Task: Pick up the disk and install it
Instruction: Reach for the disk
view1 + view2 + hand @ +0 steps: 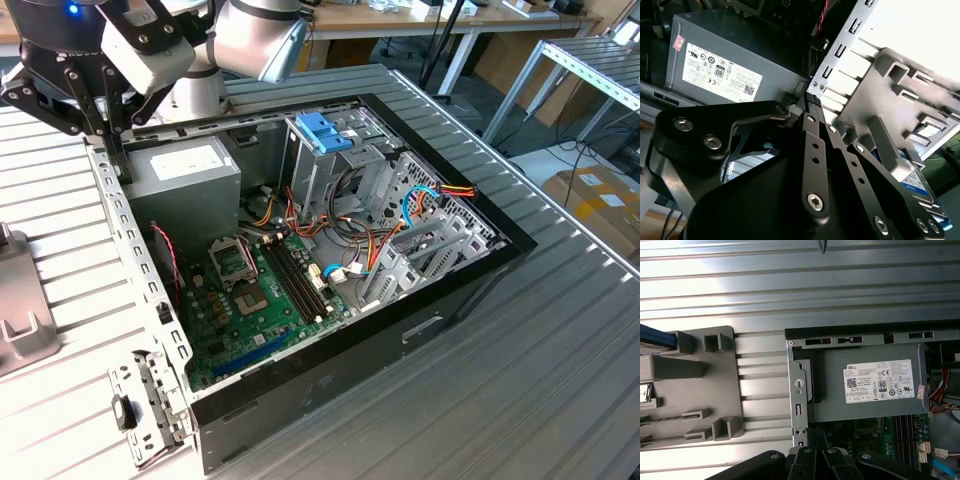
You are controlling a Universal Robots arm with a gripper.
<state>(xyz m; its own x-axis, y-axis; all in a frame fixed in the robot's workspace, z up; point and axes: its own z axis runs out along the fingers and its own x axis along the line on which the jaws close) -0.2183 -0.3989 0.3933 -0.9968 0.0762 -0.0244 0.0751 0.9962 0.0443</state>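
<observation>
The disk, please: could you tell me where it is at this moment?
In the second wrist view the disk rests on the grey holder that lies beside the computer case, outside it.

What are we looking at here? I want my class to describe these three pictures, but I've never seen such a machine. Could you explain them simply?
It is a robot arm with a black gripper at its end. One picture comes from a camera off the arm, the other two from cameras riding near its wrist. On the ribbed metal table lies an open computer case, showing its grey power supply and a drive cage. Beside the case, a grey holder carries the disk. The disk is not in the gripper.
</observation>
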